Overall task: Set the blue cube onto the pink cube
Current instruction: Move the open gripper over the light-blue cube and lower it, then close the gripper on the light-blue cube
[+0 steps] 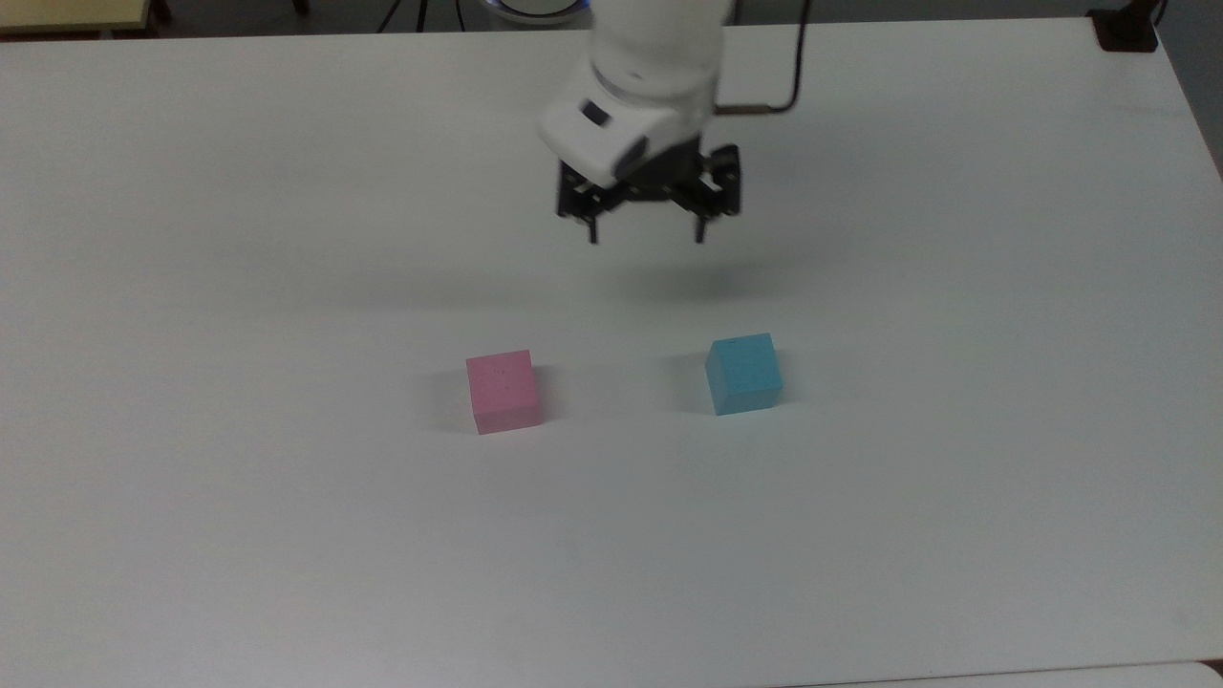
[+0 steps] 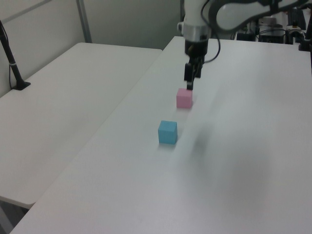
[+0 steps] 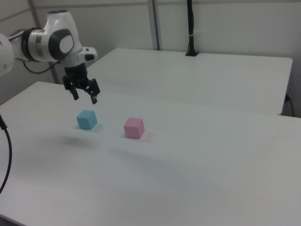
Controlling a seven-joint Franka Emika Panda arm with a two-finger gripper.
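White tabletop (image 1: 955,526) carries the blue cube (image 1: 744,374) right of centre in the top view, well apart from the pink cube (image 1: 504,391). The gripper (image 1: 647,232) hangs above, fingers spread and empty. The blue cube looks light, stiff and matte, so pinching two opposite flat sides should hold.

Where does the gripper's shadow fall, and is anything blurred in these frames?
Top view: soft shadow on the white table just below the open black gripper, short of the matte light-blue cube. Left view: the gripper looks motion-smeared above the pastel-pink cube.
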